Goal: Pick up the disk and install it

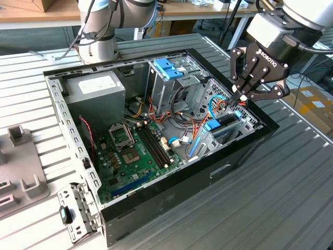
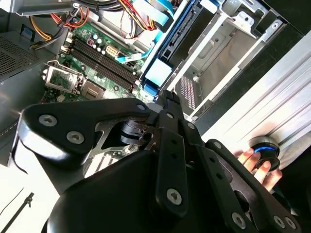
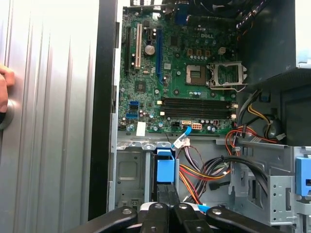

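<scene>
The gripper (image 1: 240, 100) (image 2: 168, 97) (image 3: 165, 194) is pointing down into the corner of the open computer case (image 1: 244, 156) nearest the exterior view's right. Its fingers are drawn together, with no gap showing between them in both wrist views. The tips are sitting right at the upper edge of the disk (image 1: 225, 125) (image 2: 160, 73) (image 3: 165, 170), by its blue end tab. I honestly can't tell if they're pressing on it or hanging just clear of it.

The disk is standing on its long edge inside the grey metal drive bay (image 1: 248, 121) (image 3: 130, 177) at that corner, with the bright blue carrier running along the top and the dark drive body below. Whether it's seated all the way, the pictures aren't giving away.

Just beside the bay, a bundle of red, orange and black wires (image 1: 182, 112) (image 3: 206, 172) is looping toward the tall grey cage (image 1: 158, 91), which is carrying the chunky light-blue bracket (image 1: 169, 67).

Further out, the green motherboard (image 1: 130, 156) (image 2: 97, 63) (image 3: 184, 92) is lying flat on the case floor. The grey power supply (image 1: 93, 91) is sitting in the far corner behind it.

Outside the case, a person's hand (image 2: 255, 162) is resting on a black knob with a blue ring (image 2: 265, 154) on the ribbed metal table (image 1: 291, 192) — fingers are also peeking in at the edge of the first wrist view. A grey fixture (image 1: 21, 172) is lying on the table at the exterior view's left.
</scene>
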`<state>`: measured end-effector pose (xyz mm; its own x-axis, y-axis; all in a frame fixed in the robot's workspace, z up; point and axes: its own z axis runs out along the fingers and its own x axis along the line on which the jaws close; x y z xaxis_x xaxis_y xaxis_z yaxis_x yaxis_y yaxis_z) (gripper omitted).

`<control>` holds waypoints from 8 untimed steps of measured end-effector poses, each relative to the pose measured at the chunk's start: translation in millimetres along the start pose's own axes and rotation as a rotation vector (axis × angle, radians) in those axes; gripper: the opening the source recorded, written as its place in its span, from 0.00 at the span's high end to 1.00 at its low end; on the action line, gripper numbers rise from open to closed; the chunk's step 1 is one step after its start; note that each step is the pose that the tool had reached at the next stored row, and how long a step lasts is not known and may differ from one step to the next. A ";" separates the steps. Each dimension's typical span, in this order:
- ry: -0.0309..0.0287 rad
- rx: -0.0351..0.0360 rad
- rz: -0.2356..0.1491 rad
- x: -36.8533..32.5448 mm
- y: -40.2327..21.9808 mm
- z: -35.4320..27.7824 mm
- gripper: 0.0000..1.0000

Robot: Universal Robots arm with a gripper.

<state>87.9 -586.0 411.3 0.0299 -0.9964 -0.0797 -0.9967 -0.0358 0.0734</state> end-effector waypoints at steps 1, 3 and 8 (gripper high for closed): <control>0.0000 0.0000 0.000 0.0 0.0 -0.3 0.89; 0.0000 0.0000 0.000 -0.1 0.1 -1.6 0.89; 0.0000 0.0000 0.000 -0.4 0.3 -4.5 0.89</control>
<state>87.9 -586.0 415.8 0.0299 -0.9964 -0.0797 -0.9967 -0.0358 0.0734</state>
